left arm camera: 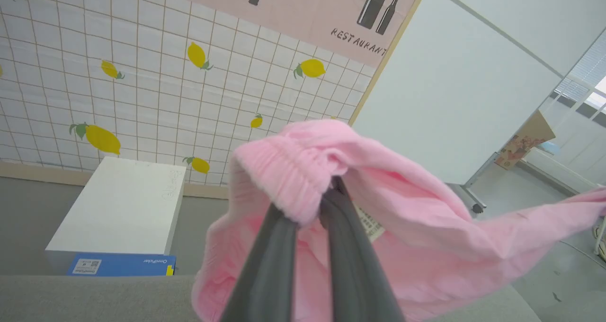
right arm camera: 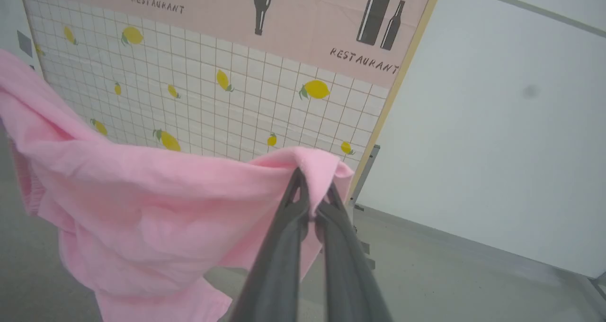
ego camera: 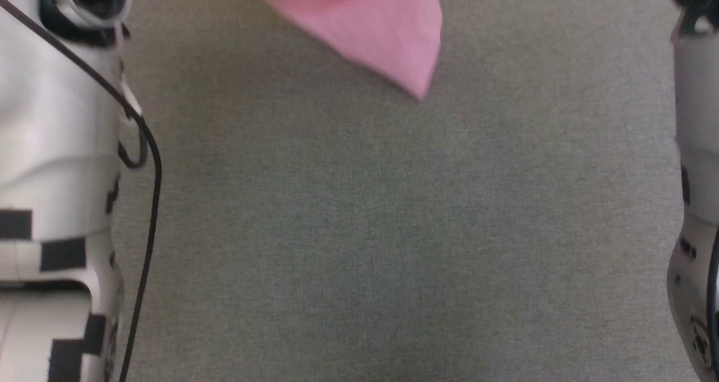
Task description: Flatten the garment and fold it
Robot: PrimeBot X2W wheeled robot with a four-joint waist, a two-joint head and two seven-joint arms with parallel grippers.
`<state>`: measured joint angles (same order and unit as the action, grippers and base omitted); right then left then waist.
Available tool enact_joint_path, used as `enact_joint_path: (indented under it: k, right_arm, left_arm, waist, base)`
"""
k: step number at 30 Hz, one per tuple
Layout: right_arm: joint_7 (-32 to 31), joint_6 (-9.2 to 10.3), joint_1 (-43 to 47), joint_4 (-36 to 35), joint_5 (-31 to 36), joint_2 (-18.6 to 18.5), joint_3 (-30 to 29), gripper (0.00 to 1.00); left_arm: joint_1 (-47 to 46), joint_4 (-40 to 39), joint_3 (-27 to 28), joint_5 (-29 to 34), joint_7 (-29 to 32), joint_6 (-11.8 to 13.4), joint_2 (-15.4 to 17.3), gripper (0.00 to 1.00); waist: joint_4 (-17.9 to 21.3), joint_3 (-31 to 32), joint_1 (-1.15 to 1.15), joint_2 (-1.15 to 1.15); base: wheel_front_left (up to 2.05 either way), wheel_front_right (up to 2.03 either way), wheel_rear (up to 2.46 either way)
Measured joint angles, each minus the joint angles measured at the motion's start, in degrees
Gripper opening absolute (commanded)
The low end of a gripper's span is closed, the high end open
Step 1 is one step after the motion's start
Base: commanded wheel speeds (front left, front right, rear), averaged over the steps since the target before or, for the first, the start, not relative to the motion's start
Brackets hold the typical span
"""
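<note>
Left hand (left arm camera: 316, 201): fingers nearly together, pinching the ribbed edge (left arm camera: 279, 170) of the garment (left arm camera: 426, 237). Right hand (right arm camera: 312, 196): clamped on another edge. The cloth hangs slack between the 2 hands above the grey worktop (ego camera: 359, 230). In the head view 1 corner dangles at 12 o'clock. Judgement: a light, limp, wrinkly knit that will sag. Hold it at the hem corners and keep it taut.

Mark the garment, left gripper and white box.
garment (ego camera: 382, 33), head view, lower corner.
left gripper (left arm camera: 319, 199), left wrist view, between fingertips pinching ribbed hem.
white box (left arm camera: 118, 208), left wrist view, top face.
</note>
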<state>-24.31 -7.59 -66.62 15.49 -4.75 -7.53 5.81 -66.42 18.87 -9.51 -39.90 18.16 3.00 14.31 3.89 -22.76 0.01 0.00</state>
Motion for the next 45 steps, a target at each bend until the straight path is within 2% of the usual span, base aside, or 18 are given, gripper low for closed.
enact_joint_path:
  k: [4, 7, 10, 16, 22, 27, 34, 41, 45]
  right_arm:
    - [6.13, 0.00, -5.25, 3.57, 1.53, 1.38, -1.26, 0.00]
    - [9.45, 0.00, -5.88, 5.38, 1.97, 1.78, -1.51, 0.00]
    - [11.17, 0.00, -3.74, 6.25, 1.91, 1.87, -0.43, 0.00]
    - [9.61, 0.00, 12.58, 4.86, -2.82, 1.33, 2.38, 0.00]
    - [3.83, 0.00, 33.87, -2.50, -7.88, -0.60, 1.48, 0.00]
    - [-0.80, 0.00, 50.62, -11.16, -9.96, 0.13, -3.67, 0.00]
    - [-8.12, 0.00, 68.54, -20.58, -9.20, 3.82, -10.02, 0.00]
    - [-17.05, -0.02, 79.47, -25.68, -8.40, 4.72, -12.01, 0.00]
    - [-18.40, -0.01, 81.98, -29.82, -8.40, 4.74, -13.08, 0.00]
  left_arm:
    - [-4.81, 2.24, 0.69, 2.21, -6.24, -0.94, 0.04, 0.00]
    - [-5.25, 3.90, 1.25, 2.19, -9.75, -2.10, -0.19, 0.00]
    - [-3.51, 5.60, -0.18, 2.49, -10.06, -4.09, 0.14, 0.00]
    - [11.86, 6.61, -4.03, 2.42, -6.33, -6.06, 1.18, 0.00]
    - [31.20, 1.25, -6.09, -1.09, -0.57, -6.46, 2.04, 0.00]
    - [46.09, -6.94, -7.72, -2.71, 4.13, -4.00, 2.98, 0.00]
    - [61.00, -16.79, -9.39, -4.38, 8.27, 0.83, 4.41, 0.00]
    - [71.09, -24.71, -10.73, -4.48, 12.85, 5.24, 7.06, 0.00]
    - [73.96, -29.29, -11.65, -5.14, 14.12, 5.71, 7.57, 0.00]
  waist:
    - [0.33, -2.98, 0.00, 0.00]
    - [0.46, -3.94, 0.01, 0.00]
    - [0.46, -3.39, 0.01, 0.00]
    - [0.28, -0.13, -0.01, 0.00]
    - [-0.11, 4.00, -0.02, 0.00]
    - [-0.66, 7.59, -0.02, 0.00]
    - [-1.53, 11.80, -0.02, 0.00]
    - [-2.16, 14.31, -0.02, 0.00]
    - [-2.70, 14.57, -0.02, 0.00]
  base:
    - [0.00, 0.00, 0.00]
    - [0.00, 0.00, 0.00]
    - [0.00, 0.00, 0.00]
    - [0.00, 0.00, 0.00]
    - [0.00, 0.00, 0.00]
    - [0.00, 0.00, 0.00]
    - [0.00, 0.00, 0.00]
    - [0.00, 0.00, 0.00]
    - [0.00, 0.00, 0.00]
